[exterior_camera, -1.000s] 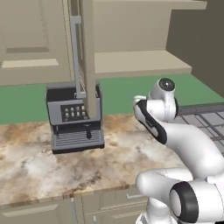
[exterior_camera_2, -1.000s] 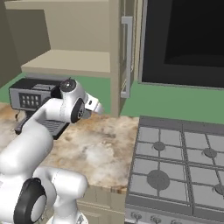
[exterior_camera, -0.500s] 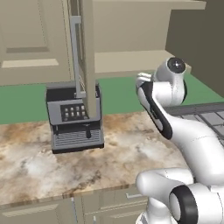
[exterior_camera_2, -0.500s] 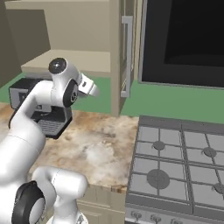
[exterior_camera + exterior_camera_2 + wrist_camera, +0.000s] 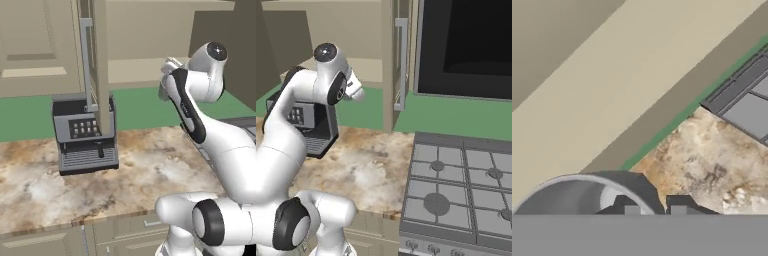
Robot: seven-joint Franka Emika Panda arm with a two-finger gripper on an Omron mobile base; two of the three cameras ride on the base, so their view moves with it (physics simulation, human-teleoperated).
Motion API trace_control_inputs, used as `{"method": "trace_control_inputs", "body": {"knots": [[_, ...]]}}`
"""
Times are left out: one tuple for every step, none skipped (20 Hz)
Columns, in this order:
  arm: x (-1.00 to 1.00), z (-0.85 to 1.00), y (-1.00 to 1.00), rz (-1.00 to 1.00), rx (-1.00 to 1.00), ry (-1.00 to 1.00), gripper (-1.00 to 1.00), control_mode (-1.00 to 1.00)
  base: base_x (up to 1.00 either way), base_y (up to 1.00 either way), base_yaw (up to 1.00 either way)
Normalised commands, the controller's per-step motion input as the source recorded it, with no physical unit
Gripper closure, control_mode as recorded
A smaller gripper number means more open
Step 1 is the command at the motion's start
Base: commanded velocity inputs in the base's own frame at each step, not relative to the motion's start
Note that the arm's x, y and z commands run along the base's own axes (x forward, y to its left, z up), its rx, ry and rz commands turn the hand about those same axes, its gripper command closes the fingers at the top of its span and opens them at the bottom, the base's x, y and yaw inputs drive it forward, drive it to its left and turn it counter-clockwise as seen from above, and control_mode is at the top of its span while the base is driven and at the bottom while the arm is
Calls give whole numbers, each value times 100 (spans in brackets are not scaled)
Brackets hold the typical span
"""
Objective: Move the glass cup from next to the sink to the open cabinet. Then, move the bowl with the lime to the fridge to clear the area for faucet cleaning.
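My gripper [image 5: 654,204] is shut on the glass cup [image 5: 572,197], whose round clear rim curves along the bottom left of the hand view. The hand [image 5: 166,75] is raised high, in front of the open cabinet's pale beige shelf [image 5: 135,70]. The cabinet door [image 5: 100,65] stands open edge-on, with its long silver bar handle [image 5: 87,65] to the hand's left. In the right base view the hand [image 5: 358,92] is level with the shelf [image 5: 368,70]. The shelf [image 5: 612,90] lies close ahead in the hand view. Sink, bowl, lime, fridge and faucet are out of view.
A dark grey coffee machine [image 5: 85,132] stands on the marble counter [image 5: 130,175] below the cabinet door. A gas stove [image 5: 466,175] lies to the right, under a black microwave [image 5: 471,45]. Green wall runs behind the counter.
The arm has swung upward and back away from the cabinet, lifting the hand with the cup from counter height to shelf level.
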Motion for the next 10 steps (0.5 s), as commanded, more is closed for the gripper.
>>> {"method": "trace_control_inputs", "body": {"knots": [[11,50,0,-25,28,0,100,-100,0,0,0],[23,51,0,-24,16,0,100,-100,0,0,0],[14,70,0,-26,18,-1,100,-100,0,0,0],[-1,89,0,-26,24,-5,100,-100,0,0,0],[-44,80,-7,-23,27,-11,100,-100,0,0,0],[-93,56,-21,-21,27,-17,100,-100,0,0,0],[-100,29,-24,-19,23,-23,100,-100,0,0,0],[-100,7,-24,-15,21,-26,100,-100,0,0,0],[-100,1,-21,-14,17,-26,100,-100,0,0,0],[-100,1,-7,-12,9,-29,100,-100,0,0,0]]}}
